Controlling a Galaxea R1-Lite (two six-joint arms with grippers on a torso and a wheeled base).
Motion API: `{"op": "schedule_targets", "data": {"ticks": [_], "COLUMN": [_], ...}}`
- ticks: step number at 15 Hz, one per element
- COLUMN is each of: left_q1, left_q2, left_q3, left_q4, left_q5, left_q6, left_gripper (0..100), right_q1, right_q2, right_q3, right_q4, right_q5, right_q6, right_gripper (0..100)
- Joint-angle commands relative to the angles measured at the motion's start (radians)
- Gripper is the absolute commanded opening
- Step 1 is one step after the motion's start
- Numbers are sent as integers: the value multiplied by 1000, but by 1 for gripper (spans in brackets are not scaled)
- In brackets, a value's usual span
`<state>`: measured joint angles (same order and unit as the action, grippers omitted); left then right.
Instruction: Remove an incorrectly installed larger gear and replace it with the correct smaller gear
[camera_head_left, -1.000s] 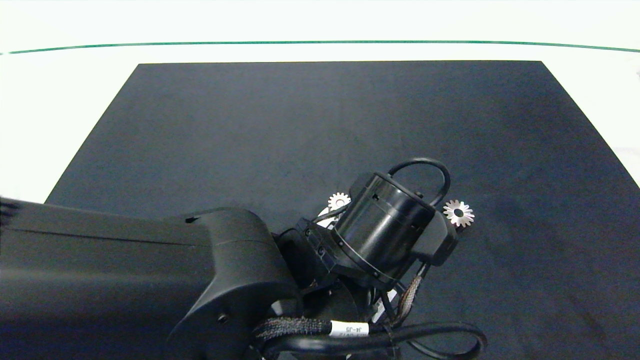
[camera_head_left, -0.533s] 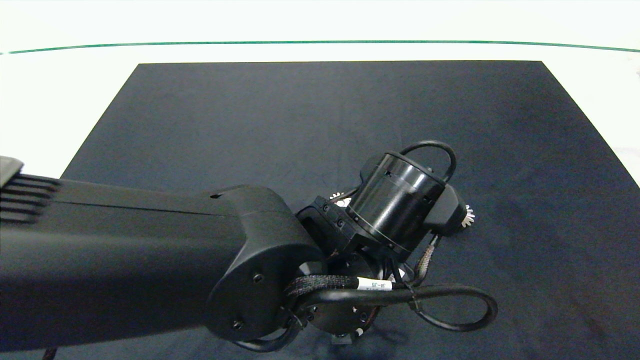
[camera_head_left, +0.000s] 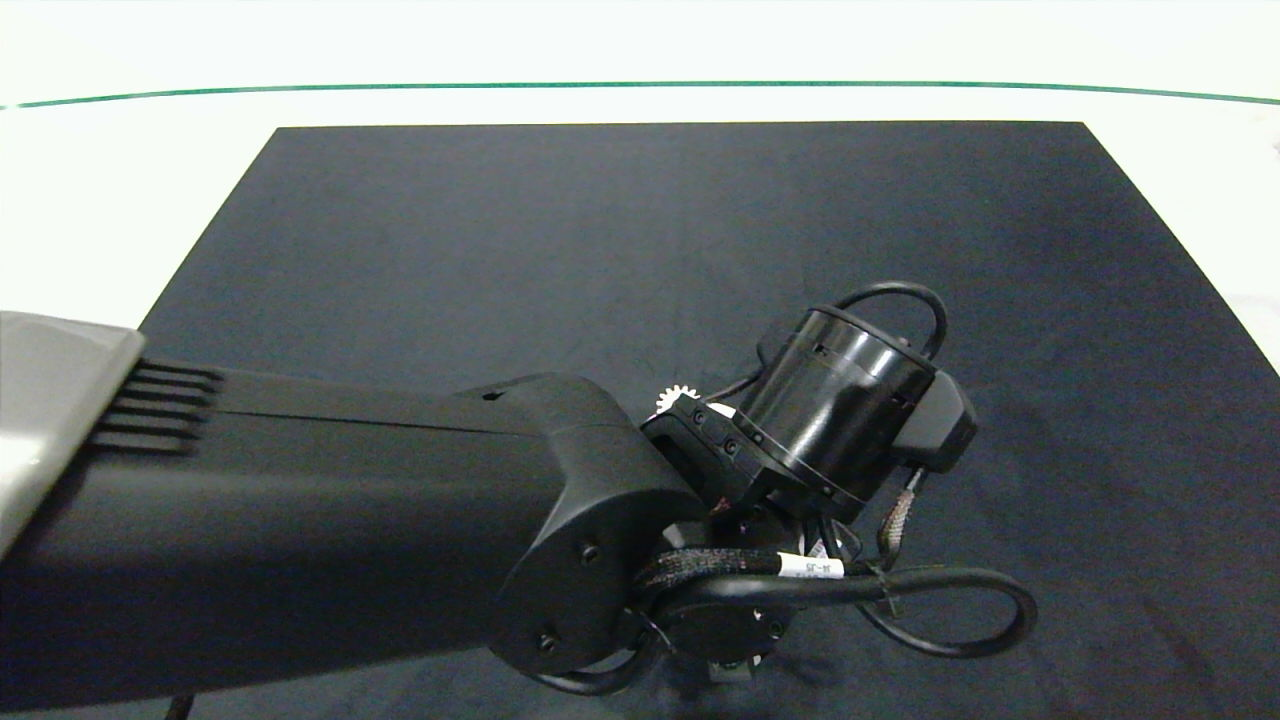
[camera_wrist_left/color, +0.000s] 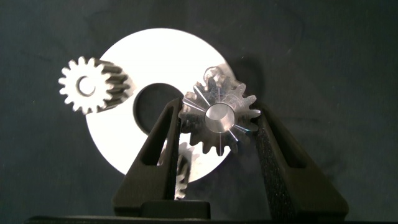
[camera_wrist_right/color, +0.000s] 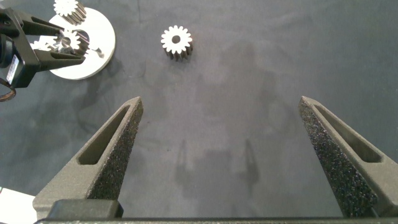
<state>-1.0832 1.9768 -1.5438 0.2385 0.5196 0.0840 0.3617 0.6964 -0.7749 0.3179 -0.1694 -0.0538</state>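
My left gripper (camera_wrist_left/color: 216, 106) is shut on the larger gear (camera_wrist_left/color: 219, 118), a silvery gear with pointed teeth and a round centre, over the white disc plate (camera_wrist_left/color: 161, 56). Whether the gear is off the plate I cannot tell. A smaller gear (camera_wrist_left/color: 92, 85) stands at the plate's rim, and another one (camera_wrist_left/color: 183, 171) shows partly behind a finger. A further smaller gear (camera_wrist_right/color: 176, 42) lies alone on the black mat beside the plate (camera_wrist_right/color: 99, 46). My right gripper (camera_wrist_right/color: 221, 102) hangs open over bare mat, holding nothing. In the head view the left arm (camera_head_left: 840, 420) hides its gripper.
The black mat (camera_head_left: 650, 230) covers most of the white table (camera_head_left: 120, 200). The left arm's cable loop (camera_head_left: 950, 620) hangs near the mat's front. One smaller gear's teeth (camera_head_left: 672, 398) peek out beside the left wrist.
The left arm has reached farther right across the mat. Its wrist now covers the loose gear on the mat, which showed in the head view a second ago.
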Motion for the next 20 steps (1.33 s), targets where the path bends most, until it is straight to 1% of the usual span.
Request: {"op": "schedule_targets", "data": {"ticks": [1,5,8,14,15,16,17,20], "left_q1": [-7,-3,5,8,8,14,20,37], "left_q2": [27,51,56,80,91,94,99,99], "left_q3": [-32,-73,-75,-76,-90,-99,-104,-107], "left_q4": [1,1,1,-4,-4,-4,-4,-4], "left_q5": [4,4,4,4,4,4,4,4], "left_q6": [0,3,22,23,23,23,25,29], "left_gripper": [22,22,22,22,22,22,22,22], "right_q1": [2,3,3,3,3,11,16,16], "right_q2": [-1,-1,-1,-1,-1,-3,-3,-8], "right_q3": [6,13,13,13,13,14,14,20], "right_q4": [1,6,6,6,6,6,7,7], "right_q5": [-1,-1,-1,-1,-1,-1,-1,-1], "right_q6": [0,0,5,8,8,8,15,15], "right_gripper": [100,100,100,100,100,100,100,100]}}
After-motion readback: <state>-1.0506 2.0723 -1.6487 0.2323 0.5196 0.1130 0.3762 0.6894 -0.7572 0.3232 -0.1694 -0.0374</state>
